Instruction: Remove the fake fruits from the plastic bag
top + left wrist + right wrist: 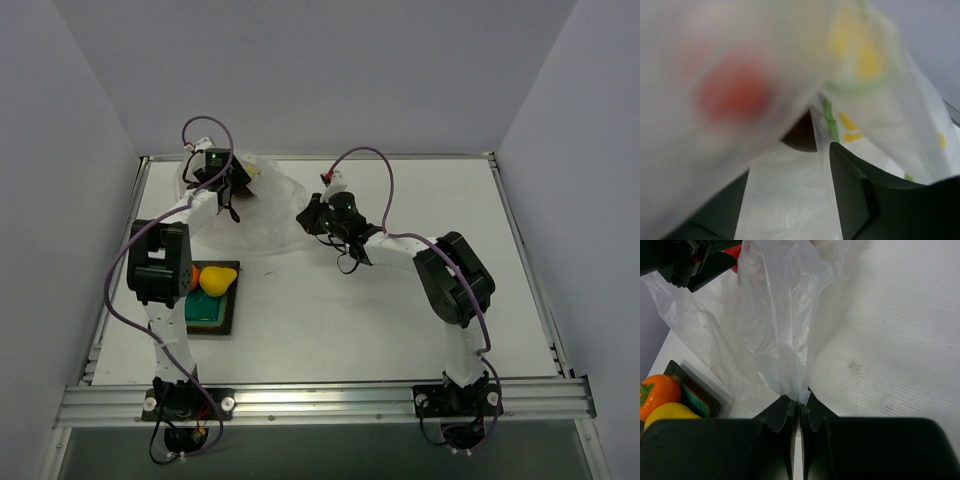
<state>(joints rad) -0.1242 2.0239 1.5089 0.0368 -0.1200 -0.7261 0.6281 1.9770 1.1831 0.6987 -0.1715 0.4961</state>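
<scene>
The translucent plastic bag (272, 205) lies at the back of the table. My right gripper (308, 216) is shut on a bunched edge of it, seen in the right wrist view (801, 401), and holds the film (775, 325) up. My left gripper (228, 185) is inside the bag's mouth, its jaws apart (790, 187) with only film between them. Just ahead of it sits a dark red fruit (802, 135). A red fruit (732, 92) shows blurred through the film. The yellow fruit (215, 280) and orange fruit (190, 274) lie on the green tray (222, 315).
The tray (695, 392) with the orange fruit (657, 392) and yellow fruit (670, 412) stands left of the right gripper, next to the left arm. White walls enclose the table on three sides. Cables loop above both arms.
</scene>
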